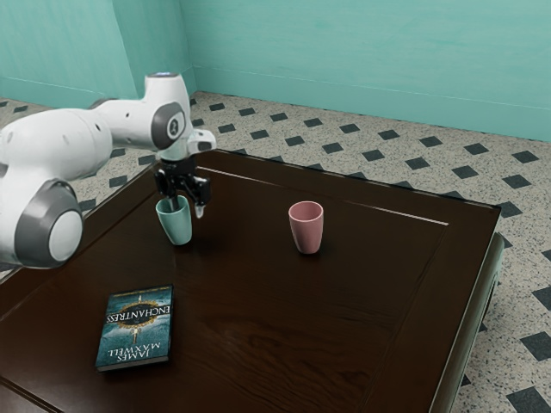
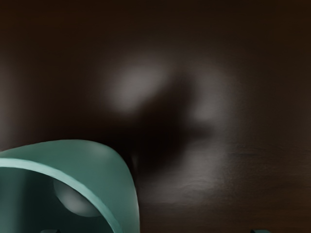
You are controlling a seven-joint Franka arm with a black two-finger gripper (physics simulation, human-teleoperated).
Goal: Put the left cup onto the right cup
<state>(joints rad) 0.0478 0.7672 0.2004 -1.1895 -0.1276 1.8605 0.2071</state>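
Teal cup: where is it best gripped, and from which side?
Probably pinch the wall at the rim from straight above, one finger inside, one outside. The teal cup stands upright, mouth open, so its thin wall suits a pinch better than its wide body. The gripper hangs open over the side facing the pink cup.

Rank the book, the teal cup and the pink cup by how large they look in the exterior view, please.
1. Book, clearly the largest.
2-3. Pink cup and teal cup look about alike; the teal cup's rim is partly hidden, so I do not rank them.
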